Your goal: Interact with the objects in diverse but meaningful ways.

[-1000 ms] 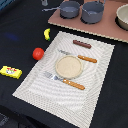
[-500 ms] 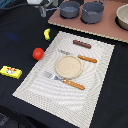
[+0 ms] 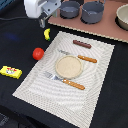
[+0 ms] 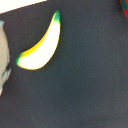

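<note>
The gripper [image 3: 43, 22] hangs at the far corner of the black table [image 3: 20, 100], just above the yellow banana [image 3: 47, 34], and it's not touching. The fingers stand wide open. Wrist view shows the banana [image 4: 40, 45] lying flat on the dark surface, green at both tips. The red tomato [image 3: 38, 53] sits near it, beside the striped placemat [image 3: 95, 90]. The brown sausage stick [image 3: 82, 44] lies on the mat, well apart. The yellow packet [image 3: 10, 72] rests off towards the exterior view's left.
</note>
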You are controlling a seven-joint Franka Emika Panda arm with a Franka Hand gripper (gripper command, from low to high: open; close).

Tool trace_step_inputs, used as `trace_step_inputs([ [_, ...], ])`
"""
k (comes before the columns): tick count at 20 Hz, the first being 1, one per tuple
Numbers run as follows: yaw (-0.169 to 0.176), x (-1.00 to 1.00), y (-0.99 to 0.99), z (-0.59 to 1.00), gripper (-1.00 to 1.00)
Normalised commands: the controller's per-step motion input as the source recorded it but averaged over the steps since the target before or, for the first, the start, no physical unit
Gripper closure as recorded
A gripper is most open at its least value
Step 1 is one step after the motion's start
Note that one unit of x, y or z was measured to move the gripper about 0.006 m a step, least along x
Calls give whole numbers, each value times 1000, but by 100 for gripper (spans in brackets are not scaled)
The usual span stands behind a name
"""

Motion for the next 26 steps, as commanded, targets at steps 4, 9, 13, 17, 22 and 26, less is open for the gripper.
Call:
trace_step_inputs([
  [4,-77,0,-418,-345,-100],
  [9,-103,0,-404,-354,-100],
  [13,-152,0,-298,-305,-100],
  [17,-177,15,-70,-143,-100],
  [22,-151,75,0,-53,-100],
  [26,-147,64,-65,-146,-100],
])
